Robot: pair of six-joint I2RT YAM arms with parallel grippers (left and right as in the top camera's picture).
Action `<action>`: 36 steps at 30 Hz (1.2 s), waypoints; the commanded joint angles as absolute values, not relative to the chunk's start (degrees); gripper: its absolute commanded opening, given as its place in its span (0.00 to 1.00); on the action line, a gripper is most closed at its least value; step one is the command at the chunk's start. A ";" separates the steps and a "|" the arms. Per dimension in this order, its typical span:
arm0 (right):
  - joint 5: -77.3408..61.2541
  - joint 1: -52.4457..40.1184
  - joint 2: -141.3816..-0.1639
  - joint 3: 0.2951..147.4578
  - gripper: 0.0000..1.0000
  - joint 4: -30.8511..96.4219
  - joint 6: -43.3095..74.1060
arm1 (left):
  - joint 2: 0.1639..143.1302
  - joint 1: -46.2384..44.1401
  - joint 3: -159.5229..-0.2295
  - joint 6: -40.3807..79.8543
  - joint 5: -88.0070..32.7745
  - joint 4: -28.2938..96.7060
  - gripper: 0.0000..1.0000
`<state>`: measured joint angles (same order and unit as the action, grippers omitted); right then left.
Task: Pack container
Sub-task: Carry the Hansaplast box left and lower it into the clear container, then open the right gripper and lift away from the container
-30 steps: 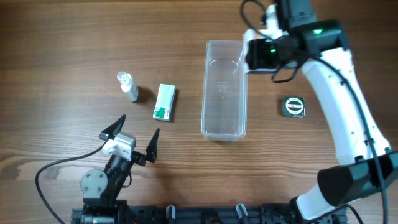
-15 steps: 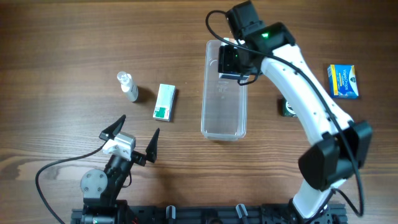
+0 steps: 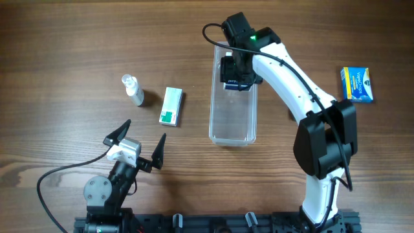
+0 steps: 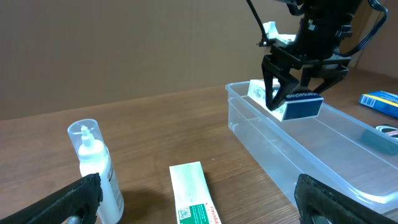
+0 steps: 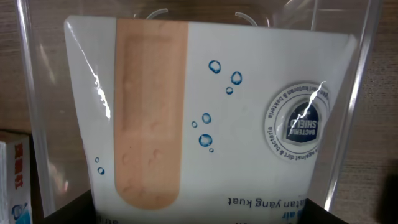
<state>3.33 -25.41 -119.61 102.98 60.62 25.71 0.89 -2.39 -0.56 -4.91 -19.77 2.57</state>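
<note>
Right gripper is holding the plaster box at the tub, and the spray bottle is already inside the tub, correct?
No. The spray bottle stands on the table, left of the tub; see the overhead view. The right gripper does hold the plaster box.

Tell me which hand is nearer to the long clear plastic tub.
Right. The right hand is over the far end of the long clear plastic tub, gripping a white-and-blue bandage box; the left hand sits open, well apart, off the tub's left side.
</note>
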 commanded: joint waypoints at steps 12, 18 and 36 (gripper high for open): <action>4.54 -25.71 -123.87 102.59 0.73 56.73 25.61 | 0.60 -1.96 -0.32 -5.37 -19.64 2.63 1.00; 4.56 -25.71 -125.47 102.59 0.73 54.83 25.50 | 0.60 -1.96 -0.32 -5.37 -19.64 2.63 1.00; 5.19 -25.69 -128.18 102.61 0.80 53.32 25.50 | 0.60 -1.96 -0.32 -5.37 -19.64 2.66 1.00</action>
